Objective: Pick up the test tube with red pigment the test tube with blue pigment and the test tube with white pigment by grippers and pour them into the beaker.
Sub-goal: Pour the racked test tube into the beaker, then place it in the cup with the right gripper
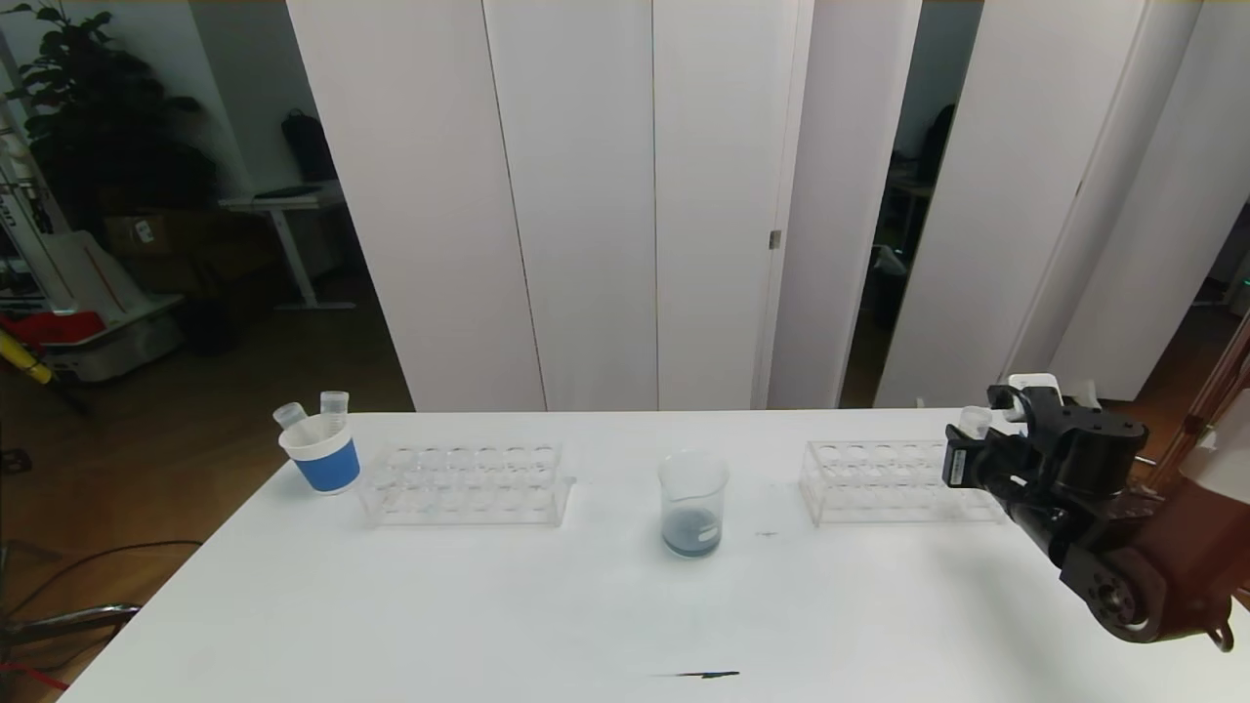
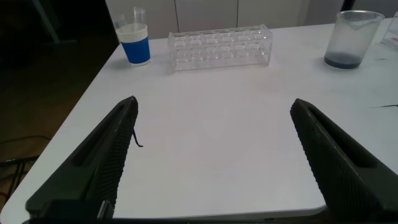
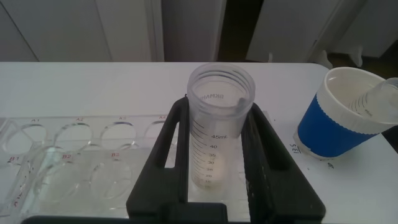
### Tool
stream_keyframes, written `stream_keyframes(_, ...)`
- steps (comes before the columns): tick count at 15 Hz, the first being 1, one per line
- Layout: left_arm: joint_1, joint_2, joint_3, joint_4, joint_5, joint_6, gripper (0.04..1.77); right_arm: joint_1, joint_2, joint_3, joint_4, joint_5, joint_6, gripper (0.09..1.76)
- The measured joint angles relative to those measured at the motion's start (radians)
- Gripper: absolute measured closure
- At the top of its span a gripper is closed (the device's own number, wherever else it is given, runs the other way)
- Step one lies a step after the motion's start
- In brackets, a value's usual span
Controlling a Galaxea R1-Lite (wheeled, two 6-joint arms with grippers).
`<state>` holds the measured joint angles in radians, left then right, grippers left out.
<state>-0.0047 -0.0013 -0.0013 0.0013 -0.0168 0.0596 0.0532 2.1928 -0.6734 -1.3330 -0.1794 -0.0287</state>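
White table (image 1: 391,605), right gripper (image 1: 977,439) holding tube (image 3: 217,124) over rack (image 1: 879,483)

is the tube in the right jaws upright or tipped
Upright: the right gripper holds the test tube with its open mouth facing up, above the rack.

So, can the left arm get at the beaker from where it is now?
Probably yes. The left end effector hangs open above bare table, and nothing stands between it and the beaker. The rack sits off to the side. The right end effector is far from there, shut on a tube.
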Motion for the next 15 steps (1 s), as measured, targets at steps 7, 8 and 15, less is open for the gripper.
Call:
stream_keyframes(7,0.000,0.000,0.000,0.000,0.000,0.000,0.06,-0.021,-0.079,-0.193,-0.007,0.063,-0.001,1.27)
stream_keyframes(8,0.000,0.000,0.000,0.000,0.000,0.000,0.06,-0.021,-0.083,-0.244,-0.001,0.101,-0.005,1.27)
stream_keyframes(15,0.000,0.000,0.000,0.000,0.000,0.000,0.06,-0.027,-0.102,-0.646,0.374,0.438,-0.012,1.27)
